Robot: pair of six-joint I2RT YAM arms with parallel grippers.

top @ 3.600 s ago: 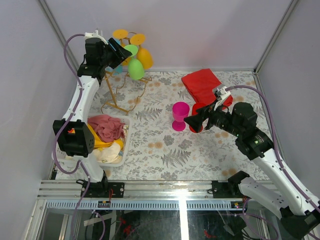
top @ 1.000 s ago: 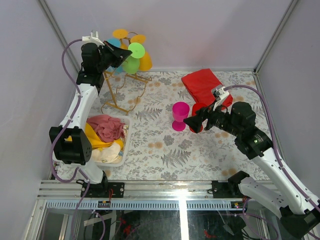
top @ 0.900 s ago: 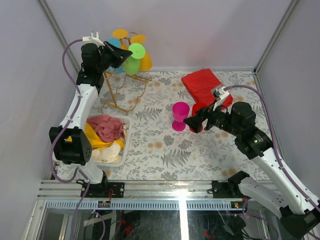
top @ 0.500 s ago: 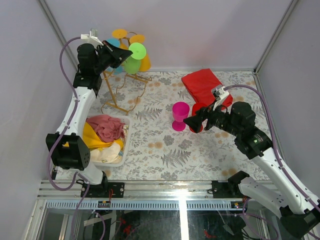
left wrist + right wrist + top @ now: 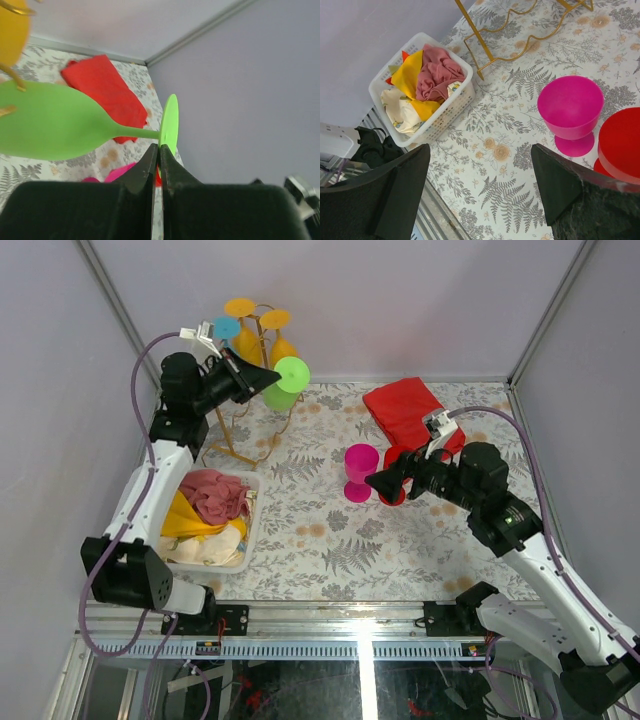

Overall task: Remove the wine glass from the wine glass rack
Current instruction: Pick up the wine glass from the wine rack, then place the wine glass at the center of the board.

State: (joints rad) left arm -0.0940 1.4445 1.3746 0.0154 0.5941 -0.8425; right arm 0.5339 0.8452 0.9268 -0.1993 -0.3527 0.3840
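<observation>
The green wine glass [image 5: 283, 388] hangs upside down in the air just right of the gold wire wine glass rack [image 5: 232, 430]. My left gripper [image 5: 275, 376] is shut on the rim of its round foot [image 5: 169, 124]. In the left wrist view the bowl [image 5: 50, 125] points left, with gold wire tips [image 5: 16, 84] across it. Two yellow glasses [image 5: 282, 348] and a blue one [image 5: 227, 328] hang on the rack. My right gripper [image 5: 374, 481] hovers open and holds nothing, beside a pink glass [image 5: 570, 111] and a red one [image 5: 620, 145].
A white basket of cloths [image 5: 210, 520] sits at the front left, below the left arm. A red cloth [image 5: 405, 408] lies at the back right. The rack's feet [image 5: 485, 52] spread over the flowered mat [image 5: 320, 530]. Grey walls close the back and sides.
My left arm has swung right and toward the front, drawing the green glass away from the rack's hooks and tipping it a little. The right arm has not moved.
</observation>
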